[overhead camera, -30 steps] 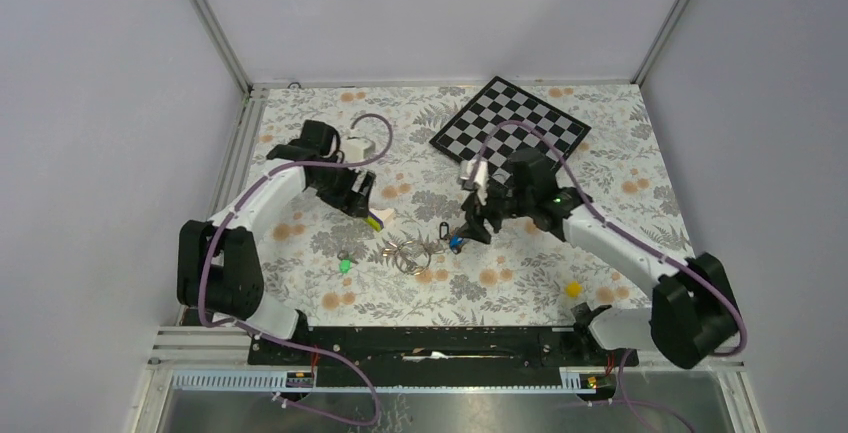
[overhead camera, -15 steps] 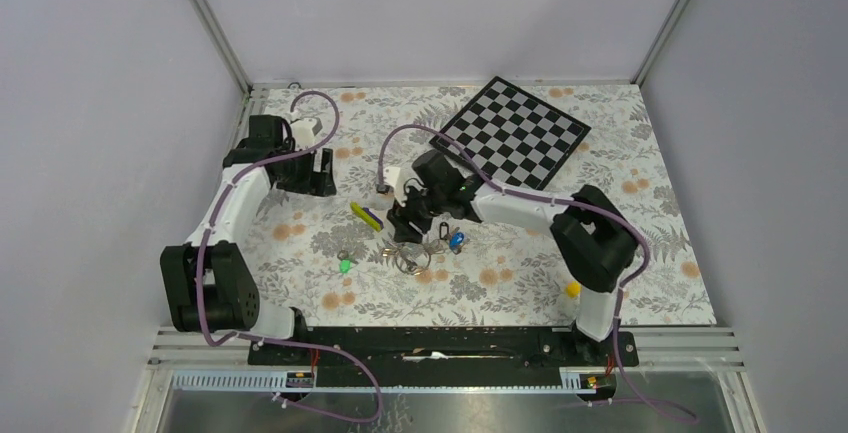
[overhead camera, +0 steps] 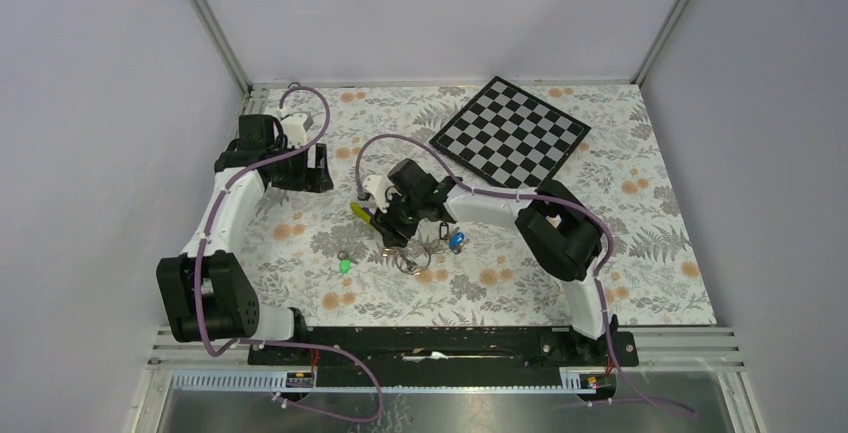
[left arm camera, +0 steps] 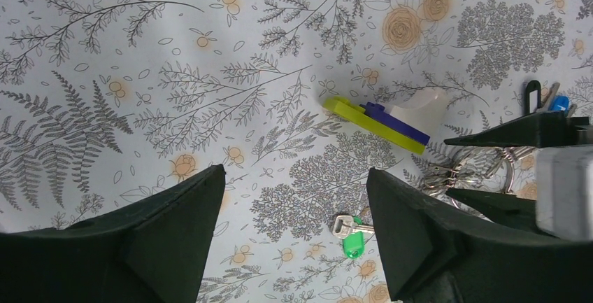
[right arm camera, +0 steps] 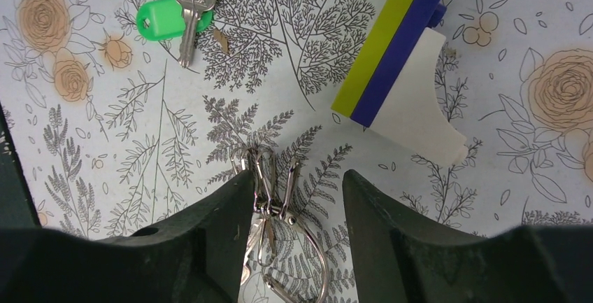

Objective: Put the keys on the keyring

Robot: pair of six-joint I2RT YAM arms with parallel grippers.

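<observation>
**Right gripper straddles the keyring; left gripper hangs open, far left**

Top external: The left gripper (overhead camera: 312, 169) sits far back by the table's (overhead camera: 640, 243) left edge. Its arm is stretched up that side, well apart from every object. The right arm folds at the elbow and reaches leftward to the table's middle, with the right gripper (overhead camera: 392, 231) pointing down over the keyring (overhead camera: 415, 255). The wedge block (overhead camera: 364, 215) lies just beside its fingers. The green key (overhead camera: 345, 265) lies alone, nearer the arm bases. The blue key (overhead camera: 456, 242) and black key (overhead camera: 443, 229) lie just right of the ring. A checkerboard (overhead camera: 510, 133) lies at the back, right of the middle, with bare floral cloth in front of it. The ring is tiny and partly under the gripper, so whether any key hangs on it cannot be told.

Left wrist: The left gripper's (left arm camera: 294, 173) jaws stand wide, released, with only cloth between them. The green key (left arm camera: 349, 236) lies near one finger and the wedge block (left arm camera: 391, 117) beyond it. The right gripper (left arm camera: 447, 167) enters from the right edge, cut off, with a dark finger on either side of the keyring (left arm camera: 482, 163). The blue key (left arm camera: 559, 101) and black key (left arm camera: 533, 92) peek out above, half hidden.

Right wrist: The right gripper's (right arm camera: 295, 177) fingers are parted around the keyring's (right arm camera: 269, 208) cluster of small clips. The metal lies against one finger with a gap to the other, so nothing is clamped. The wire loop runs off the bottom edge. The green key (right arm camera: 175, 12) and wedge block (right arm camera: 405, 72) lie free ahead.
</observation>
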